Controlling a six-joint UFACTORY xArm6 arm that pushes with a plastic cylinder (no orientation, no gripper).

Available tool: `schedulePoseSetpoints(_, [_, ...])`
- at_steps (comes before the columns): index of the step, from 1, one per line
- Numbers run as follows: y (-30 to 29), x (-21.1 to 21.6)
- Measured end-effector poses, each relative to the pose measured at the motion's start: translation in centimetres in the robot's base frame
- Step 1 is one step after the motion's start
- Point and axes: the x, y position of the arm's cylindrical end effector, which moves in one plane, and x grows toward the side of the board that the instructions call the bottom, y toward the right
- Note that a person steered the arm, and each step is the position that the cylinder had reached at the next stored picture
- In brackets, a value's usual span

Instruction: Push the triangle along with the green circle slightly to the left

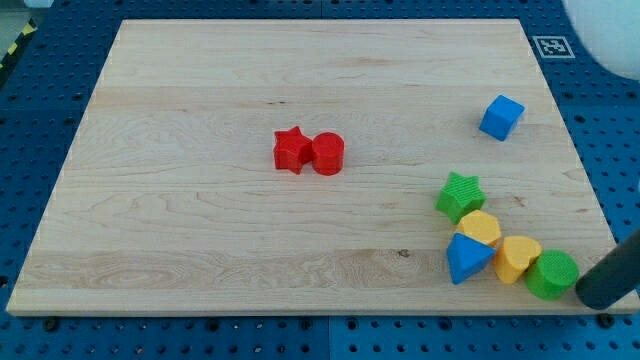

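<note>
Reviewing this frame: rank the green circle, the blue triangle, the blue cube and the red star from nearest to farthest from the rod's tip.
My tip sits at the view's bottom right, just right of the green circle.
1. Green circle: beside the tip, on its left.
2. Blue triangle: farther left along the bottom cluster.
3. Blue cube: toward the view's top right.
4. Red star: mid-board, far left of the tip.

Bright, even overhead light across pale wooden board [300, 230]; grain crisp. Shadows short, soft, tucked under blocks, e.g. red star block [291, 150]. Overexposed white blur at view's top right corner [605, 30]. Dark rod, my tip [590, 297], slightly soft-edged at view's right edge. No obvious edge distortion; blue perforated table [40, 120] sharp.
</note>
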Motion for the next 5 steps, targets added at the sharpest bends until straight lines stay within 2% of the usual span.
schedulePoseSetpoints(5, [-9.5,0.0])
